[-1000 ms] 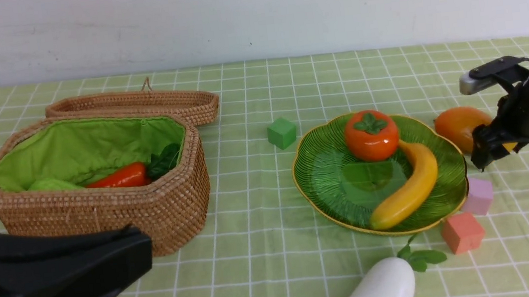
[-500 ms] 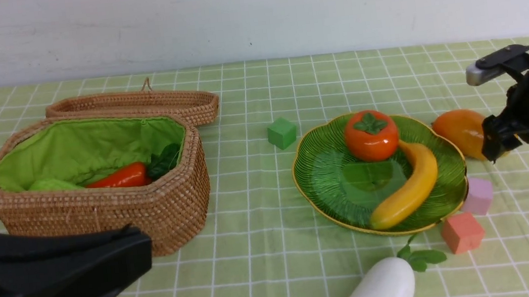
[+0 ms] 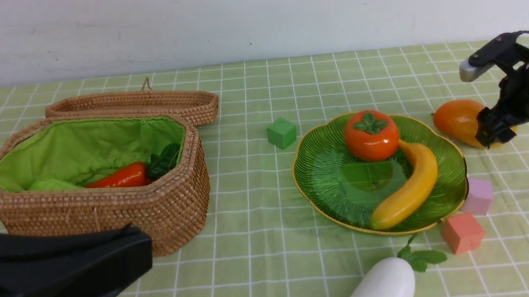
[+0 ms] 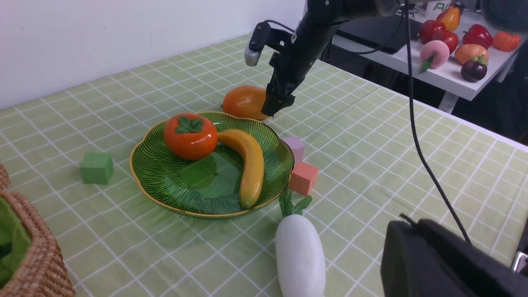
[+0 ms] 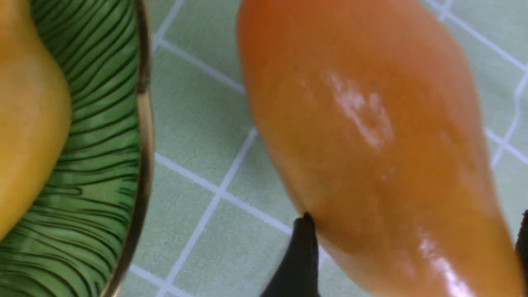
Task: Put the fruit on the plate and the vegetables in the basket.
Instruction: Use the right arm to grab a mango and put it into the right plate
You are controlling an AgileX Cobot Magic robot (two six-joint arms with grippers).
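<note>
On plate (image 3: pixel 327 176) two fruits (image 3: pixel 371 135); basket (image 3: pixel 102 212), perhaps two vegetables (image 3: pixel 121 177).

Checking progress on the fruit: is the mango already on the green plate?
No, the mango lies on the tablecloth beside the plate.

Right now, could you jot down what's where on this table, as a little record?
On plate: persimmon, banana
In basket: red-orange vegetable, light green gourd
Loose on tablecloth: mango right of the plate; white radish in front of it
Right jaws: open, one either side of the mango's end
Extras: green cube, pink cube, salmon cube, all beside the plate
</note>
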